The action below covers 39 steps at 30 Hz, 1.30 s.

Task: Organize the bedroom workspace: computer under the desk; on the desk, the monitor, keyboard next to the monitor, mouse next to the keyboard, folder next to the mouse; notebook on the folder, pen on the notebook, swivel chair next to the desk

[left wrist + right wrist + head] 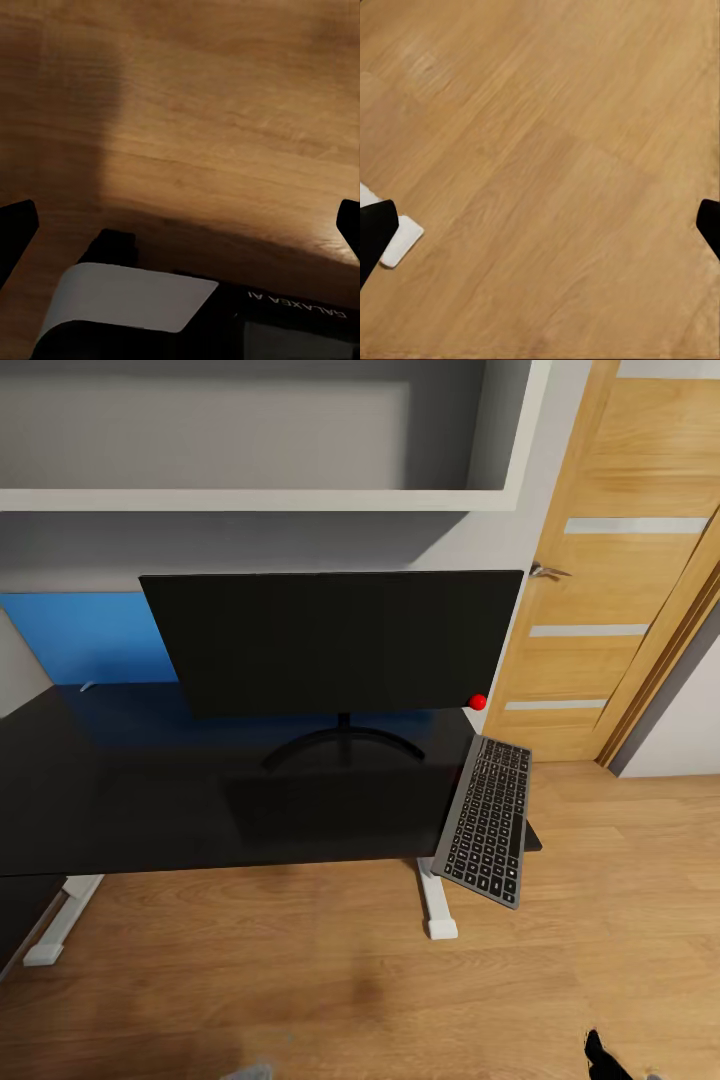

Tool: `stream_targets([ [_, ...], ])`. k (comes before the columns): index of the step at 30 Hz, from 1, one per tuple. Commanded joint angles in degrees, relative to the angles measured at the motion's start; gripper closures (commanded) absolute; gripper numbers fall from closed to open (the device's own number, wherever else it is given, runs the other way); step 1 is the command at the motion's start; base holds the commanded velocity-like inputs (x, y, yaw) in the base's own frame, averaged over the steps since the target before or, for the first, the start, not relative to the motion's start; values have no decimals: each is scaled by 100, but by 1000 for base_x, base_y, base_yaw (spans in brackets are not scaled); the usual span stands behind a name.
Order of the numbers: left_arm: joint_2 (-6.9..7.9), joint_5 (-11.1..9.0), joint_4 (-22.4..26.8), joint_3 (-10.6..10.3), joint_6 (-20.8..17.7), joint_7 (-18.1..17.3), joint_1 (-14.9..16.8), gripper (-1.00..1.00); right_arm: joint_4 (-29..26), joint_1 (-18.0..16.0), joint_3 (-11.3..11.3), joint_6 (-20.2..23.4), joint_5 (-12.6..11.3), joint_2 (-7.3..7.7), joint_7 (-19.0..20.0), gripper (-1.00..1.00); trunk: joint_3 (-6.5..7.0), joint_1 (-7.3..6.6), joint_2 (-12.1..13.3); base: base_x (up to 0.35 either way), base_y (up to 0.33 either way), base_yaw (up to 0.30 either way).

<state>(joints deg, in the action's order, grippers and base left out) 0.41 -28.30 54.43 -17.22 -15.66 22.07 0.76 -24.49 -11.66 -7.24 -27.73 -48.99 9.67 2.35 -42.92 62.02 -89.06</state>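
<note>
Black glossy surface (150, 790) on white legs carries the monitor (335, 640), upright on its curved stand, screen dark. Grey keyboard (487, 820) lies on the surface's right end, just right of the monitor stand, its near corner hanging past the front edge. Small red ball (478, 702) sits by the monitor's lower right corner. Wooden door (610, 580) stands beyond the surface's right end; white shelf (260, 498) on the wall above the monitor. Left fingers (16, 229) spread wide, nothing between them, just wood floor (225, 127) ahead and the robot's own base (135, 300) beneath them. Right fingers (375, 225) also spread wide and empty over floor; a white foot (401, 240) of the surface's leg lies beside one fingertip.
</note>
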Motion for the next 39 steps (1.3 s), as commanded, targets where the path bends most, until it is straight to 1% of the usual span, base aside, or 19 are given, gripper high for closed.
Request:
stream_targets([
  [1, 4, -39, -89, -18, 89, 44, 3, -100, 145, -3, 7, -105, 14, -12, 24, -100, -4, 0, -2, 0, 0, 0],
  [2, 6, -34, -260, -18, 264, 37, 3, -100, 389, -3, 6, -276, 105, -48, 22, -100, -4, 0, -2, 0, 0, 0],
  [5, 9, -30, -543, -18, 624, 30, 3, -100, 631, -3, 4, -554, 201, -137, 30, -100, -4, 0, -2, 0, 0, 0],
  [6, 10, -20, -683, -18, 839, 28, 3, -100, 681, -3, 4, -656, 226, -202, 35, -100, -4, 0, -2, 0, 0, 0],
  [7, 8, 102, -930, -23, 1294, 27, 3, -100, 737, -3, 7, -833, 265, -336, 47, -100, -4, 0, -2, 0, 0, 0],
  [8, 6, 206, -1050, -24, 1515, 26, 3, -100, 767, -3, 10, -915, 285, -399, 53, -100, -4, 0, -2, 0, 0, 0],
  [11, -6, 393, -1197, -29, 1783, 25, 3, -100, 805, -3, 17, -1002, 308, -479, 60, -100, -4, 0, -2, 0, 0, 0],
  [17, -23, 477, -1269, -37, 1900, 38, 3, -100, 810, -3, 20, -1054, 314, -527, 65, -100, -4, 0, -2, 0, -9, 0],
  [18, -24, 483, -1311, -42, 1908, 46, 3, -100, 809, -3, 107, -1059, 396, -555, 78, -100, -4, 0, -2, 41, -218, 0],
  [19, -22, 483, -1336, -42, 1910, 46, 3, -100, 810, -3, 146, -1060, 444, -560, 79, -100, -4, 0, -2, 52, -239, 0],
  [20, -19, 485, -1406, -40, 1915, 41, 3, -100, 812, -3, 231, -1060, 565, -567, 75, -100, -4, 0, -2, 70, -270, 0],
  [21, -20, 498, -1553, -37, 1919, 28, 3, -100, 823, -3, 379, -1060, 905, -577, 59, -100, -4, 0, -2, 97, -313, 0],
  [24, -37, 501, -1602, -43, 1918, 25, 3, -100, 831, -3, 424, -1063, 1013, -580, 55, -100, -4, 0, -2, 102, -321, 0],
  [33, -36, 496, -1614, -45, 1881, 18, 3, -100, 835, -3, 425, -1060, 1006, -580, 55, -100, -4, 0, -2, 104, -324, 6],
  [39, -32, 492, -1686, -45, 1878, 16, 3, -100, 840, -3, 425, -1059, 1005, -580, 49, -100, -4, 0, -2, 100, -325, 168],
])
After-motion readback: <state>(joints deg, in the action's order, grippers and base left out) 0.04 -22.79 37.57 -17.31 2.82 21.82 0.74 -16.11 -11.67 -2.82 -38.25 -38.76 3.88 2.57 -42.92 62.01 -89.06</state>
